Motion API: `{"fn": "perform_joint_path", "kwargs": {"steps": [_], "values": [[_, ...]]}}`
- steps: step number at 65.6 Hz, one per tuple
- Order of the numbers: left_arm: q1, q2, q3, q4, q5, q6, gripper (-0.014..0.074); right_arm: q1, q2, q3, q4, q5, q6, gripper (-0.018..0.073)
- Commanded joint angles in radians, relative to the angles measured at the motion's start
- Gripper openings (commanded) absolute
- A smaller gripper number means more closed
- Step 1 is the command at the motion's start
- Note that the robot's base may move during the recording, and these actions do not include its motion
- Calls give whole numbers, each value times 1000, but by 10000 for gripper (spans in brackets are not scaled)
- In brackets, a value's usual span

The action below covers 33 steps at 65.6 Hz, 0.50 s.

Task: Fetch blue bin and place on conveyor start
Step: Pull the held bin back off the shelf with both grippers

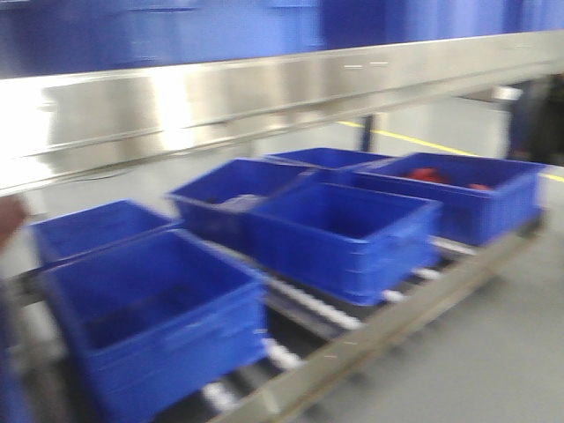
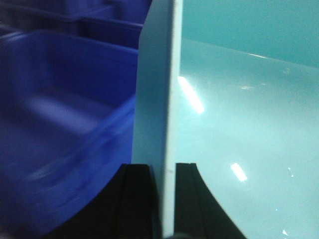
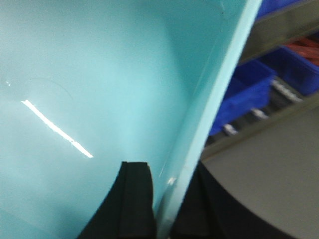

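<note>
The blue bin (image 2: 239, 124), pale turquoise with smooth glossy walls, fills the right of the left wrist view. My left gripper (image 2: 164, 174) is shut on its left wall, one black finger (image 2: 137, 199) outside and one inside. The same blue bin (image 3: 99, 89) fills the left of the right wrist view, where my right gripper (image 3: 167, 189) is shut on its right wall. The bin and both grippers are out of the front view. The conveyor start is out of view.
Several dark royal-blue crates (image 1: 339, 233) sit on a roller rack (image 1: 352, 330) under a shiny steel shelf (image 1: 220, 101). One far crate (image 1: 458, 189) holds red items. Grey floor (image 1: 493, 335) with a yellow line lies to the right. Another dark crate (image 2: 65, 119) is close on my left.
</note>
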Motion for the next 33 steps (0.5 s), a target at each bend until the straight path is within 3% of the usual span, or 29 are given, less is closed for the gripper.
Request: {"fn": "perform_joint_path", "kwargs": {"steps": [1, 33], "values": [[4, -17, -11, -15, -89, -12, -111, -6, -13, -7, -27, -10, -31, -152], [4, -17, -11, -15, -89, -12, -111, -6, -13, -7, -27, -10, -31, -152]]}}
